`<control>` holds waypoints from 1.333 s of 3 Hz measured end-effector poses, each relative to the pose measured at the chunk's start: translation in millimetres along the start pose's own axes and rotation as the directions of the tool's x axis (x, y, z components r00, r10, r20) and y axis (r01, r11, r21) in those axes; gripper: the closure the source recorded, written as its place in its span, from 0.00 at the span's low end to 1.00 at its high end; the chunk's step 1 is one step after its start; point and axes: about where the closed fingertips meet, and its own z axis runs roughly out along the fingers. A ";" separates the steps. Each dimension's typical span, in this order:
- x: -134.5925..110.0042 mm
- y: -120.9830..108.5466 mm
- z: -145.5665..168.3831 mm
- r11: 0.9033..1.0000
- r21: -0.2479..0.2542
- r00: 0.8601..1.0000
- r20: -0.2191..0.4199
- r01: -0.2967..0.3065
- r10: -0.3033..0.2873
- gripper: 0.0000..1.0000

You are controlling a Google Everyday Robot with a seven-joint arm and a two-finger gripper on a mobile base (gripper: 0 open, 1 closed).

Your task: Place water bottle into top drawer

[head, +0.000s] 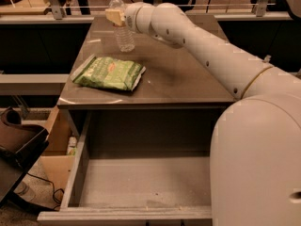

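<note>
Just past the green snack bag (109, 73), gripper (117, 18) is pinching the water bottle (124, 39) around its upper body, far finger hidden; arm (202, 46) is stretching in from the bag's right.

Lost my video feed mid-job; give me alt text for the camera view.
The robot's hand is against the upper part of the water bottle, near the far edge of the table. A green snack bag lies closer to the front, and the top drawer below stands pulled open.

Gripper (115, 17) clasping tilted water bottle (125, 37) at table's (188, 79) back, top drawer (141, 182) open
</note>
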 end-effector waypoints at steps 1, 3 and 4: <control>0.6 1.8 1.4 1.000 -0.003 1.000 -0.001 -0.001 0.001 1.00; -13.7 1.2 -11.2 1.000 0.007 1.000 0.014 -0.005 0.004 1.00; -44.0 -1.7 -74.8 0.999 0.037 0.996 0.077 -0.040 0.037 1.00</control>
